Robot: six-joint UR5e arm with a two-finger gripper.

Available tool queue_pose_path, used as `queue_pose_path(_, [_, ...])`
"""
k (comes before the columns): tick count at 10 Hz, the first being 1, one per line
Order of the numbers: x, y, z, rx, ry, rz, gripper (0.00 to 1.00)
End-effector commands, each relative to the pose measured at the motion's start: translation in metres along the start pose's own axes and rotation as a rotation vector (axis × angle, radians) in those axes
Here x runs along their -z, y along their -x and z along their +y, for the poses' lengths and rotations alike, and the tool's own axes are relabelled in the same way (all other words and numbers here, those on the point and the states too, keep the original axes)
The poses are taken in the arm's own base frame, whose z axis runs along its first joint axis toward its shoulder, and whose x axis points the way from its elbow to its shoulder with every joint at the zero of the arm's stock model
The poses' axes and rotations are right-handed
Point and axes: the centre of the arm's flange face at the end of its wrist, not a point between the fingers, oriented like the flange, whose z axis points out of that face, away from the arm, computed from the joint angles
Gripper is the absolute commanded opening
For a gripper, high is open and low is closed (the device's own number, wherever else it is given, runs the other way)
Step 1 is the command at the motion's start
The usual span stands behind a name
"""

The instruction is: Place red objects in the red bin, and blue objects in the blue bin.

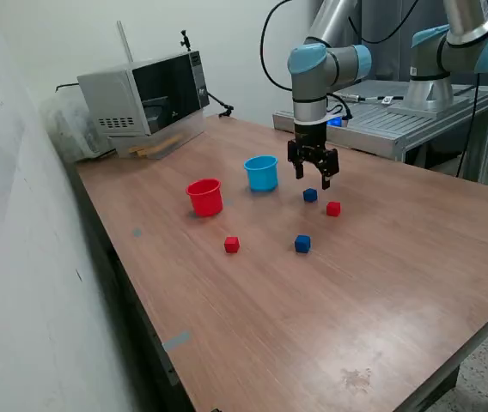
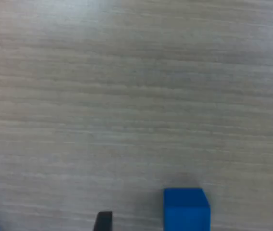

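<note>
Wooden table (image 1: 381,292) beside a white wall (image 1: 21,257); perhaps a microwave (image 1: 145,99) behind.

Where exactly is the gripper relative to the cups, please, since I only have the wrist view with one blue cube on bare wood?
Observer: The gripper hangs open above the table, just to the exterior view's right of the light blue cup.
Operator: Is the cube I see the only blue one?
Observer: No. Yours is the blue cube under the fingers; a second blue cube lies nearer the exterior camera.
Operator: And the red things?
Observer: The red cup stands to the exterior view's left of the light blue cup.
</note>
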Motion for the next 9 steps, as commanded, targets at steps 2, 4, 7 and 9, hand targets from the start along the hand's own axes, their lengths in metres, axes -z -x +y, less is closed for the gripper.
queue_pose_path(2, [-0.003,-0.001,0.001,0.004,0.000,0.000,1.00])
queue_pose_path(4, [-0.002,-0.001,0.003,0.004,0.007,0.001,1.00])
queue_pose_path(7, [-0.011,-0.002,0.002,0.006,-0.007,0.003,1.00])
queue_pose_path(9, [-0.012,-0.002,0.002,0.006,-0.010,0.003,1.00])
